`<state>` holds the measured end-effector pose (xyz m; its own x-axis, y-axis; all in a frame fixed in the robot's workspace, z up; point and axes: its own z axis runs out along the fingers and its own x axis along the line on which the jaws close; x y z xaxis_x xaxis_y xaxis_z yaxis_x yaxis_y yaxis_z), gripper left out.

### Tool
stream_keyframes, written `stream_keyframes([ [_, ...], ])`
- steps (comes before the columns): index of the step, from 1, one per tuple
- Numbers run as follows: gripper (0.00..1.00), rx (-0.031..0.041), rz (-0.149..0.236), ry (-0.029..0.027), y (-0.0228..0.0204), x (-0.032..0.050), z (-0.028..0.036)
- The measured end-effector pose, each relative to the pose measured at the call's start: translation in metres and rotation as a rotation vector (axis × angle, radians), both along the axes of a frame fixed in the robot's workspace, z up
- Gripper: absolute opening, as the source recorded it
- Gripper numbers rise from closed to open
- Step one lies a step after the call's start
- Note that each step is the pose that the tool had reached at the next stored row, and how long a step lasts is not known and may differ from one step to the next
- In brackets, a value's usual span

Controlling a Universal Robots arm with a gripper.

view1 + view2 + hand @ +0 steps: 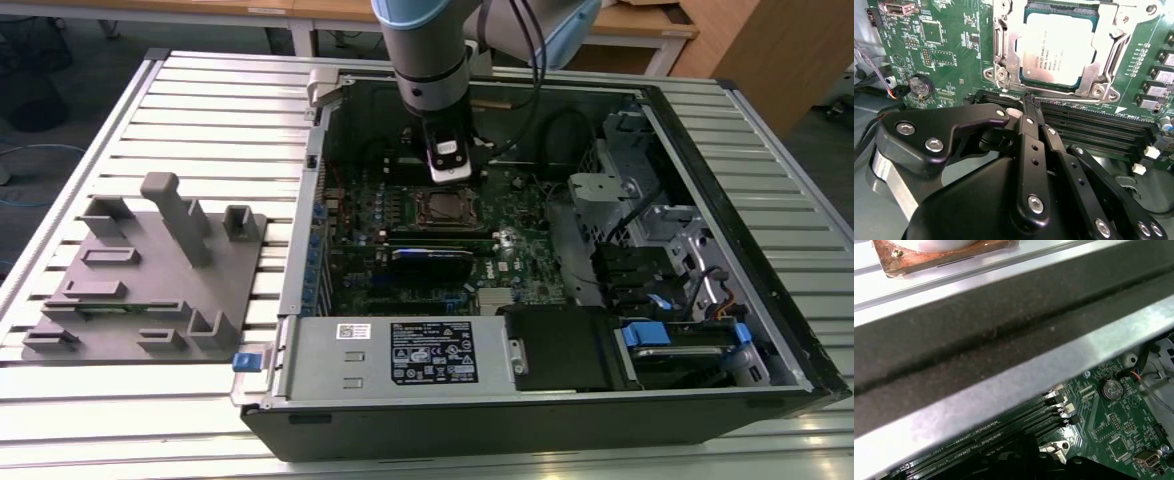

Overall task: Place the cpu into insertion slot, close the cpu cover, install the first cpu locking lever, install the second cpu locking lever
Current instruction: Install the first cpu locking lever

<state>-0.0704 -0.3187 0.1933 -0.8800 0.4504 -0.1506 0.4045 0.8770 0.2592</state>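
Exterior view: gripper (450, 178) hangs low inside the open computer case (787, 330), at the far edge of the insertion slot (442, 209); the socket lies just on the camera side of the claw. A grey fixture block (147, 280) sits well apart on the table (200, 90), toward the exterior view's left.
Second wrist view: cpu (1058, 48) already rests in the socket, silvery top showing, with the cpu cover (1104, 65) down around it as a frame. Fingertips (1026, 100) are pinched together, nothing between them, poised just short of the socket's near edge.
Obstacles: long black memory slots (1089, 125) run crosswise directly under the fingertips; a coin battery (920, 86) sits off to one side.
First wrist view: case wall (1004, 365) looms close, green circuit board (1114, 430) beyond.
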Motion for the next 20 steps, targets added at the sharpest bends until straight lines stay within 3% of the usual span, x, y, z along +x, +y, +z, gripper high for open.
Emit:
stream_keyframes([
  [9, 0.11, -0.0299, 0.0, -0.0036, 0.0, 0.0, -0.0019],
  [20, 0.11, -0.0297, 0.0, -0.0021, 0.0005, 0.0019, -0.0036],
])
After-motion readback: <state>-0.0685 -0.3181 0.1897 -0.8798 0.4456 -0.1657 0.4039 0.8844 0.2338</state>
